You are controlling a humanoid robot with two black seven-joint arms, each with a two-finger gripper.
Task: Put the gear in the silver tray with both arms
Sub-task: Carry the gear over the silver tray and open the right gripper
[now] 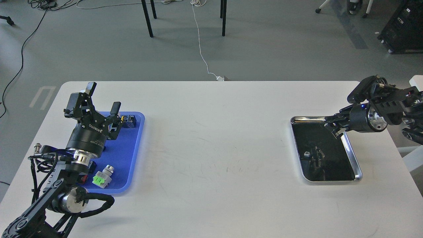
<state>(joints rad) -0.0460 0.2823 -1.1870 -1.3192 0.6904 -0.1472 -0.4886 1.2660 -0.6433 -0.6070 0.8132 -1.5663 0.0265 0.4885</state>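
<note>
The silver tray [330, 180] lies at the right of the table, and its dark bottom mirrors my right gripper. My right gripper [333, 127] hangs over the tray's far right corner, seen small and dark, so I cannot tell its fingers apart or see anything in them. My left gripper [103, 98] is open and empty, raised over the far end of the blue tray [129, 148]. I cannot pick out a gear anywhere in view; my left arm hides part of the blue tray.
The blue tray holds a green and white push button [103, 176] near its front and a black, yellow and blue part [129, 120] at its far right corner. The white table [211, 148] stretches between the two trays. A white cable crosses the floor behind.
</note>
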